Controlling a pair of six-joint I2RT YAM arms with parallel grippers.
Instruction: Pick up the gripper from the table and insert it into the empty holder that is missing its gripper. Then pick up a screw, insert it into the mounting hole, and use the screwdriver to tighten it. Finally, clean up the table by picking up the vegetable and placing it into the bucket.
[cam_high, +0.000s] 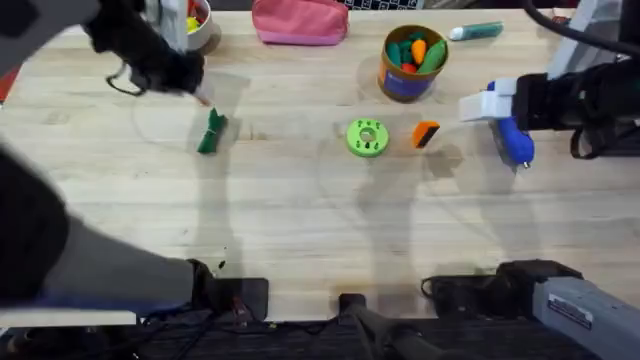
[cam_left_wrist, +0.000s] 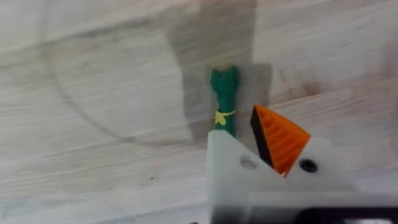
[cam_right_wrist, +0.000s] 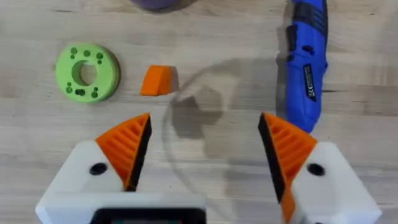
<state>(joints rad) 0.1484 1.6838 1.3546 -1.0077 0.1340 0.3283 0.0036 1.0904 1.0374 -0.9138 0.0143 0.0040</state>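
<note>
Judging by the layout, the first step is not yet done. The screwdriver (cam_right_wrist: 306, 59) lies just outside the right gripper's (cam_right_wrist: 205, 155) wide-spread jaws — a descent here could knock it. The bucket (cam_high: 411, 62) sits well beyond them. The vegetable (cam_left_wrist: 224, 102) lies ahead of the left gripper (cam_left_wrist: 249, 146), where one white block carries no orange pad; its jaw state cannot be told. The gripper (cam_right_wrist: 157, 81) rests just ahead of the right jaws, off-centre — a closing could flick it away.
</note>
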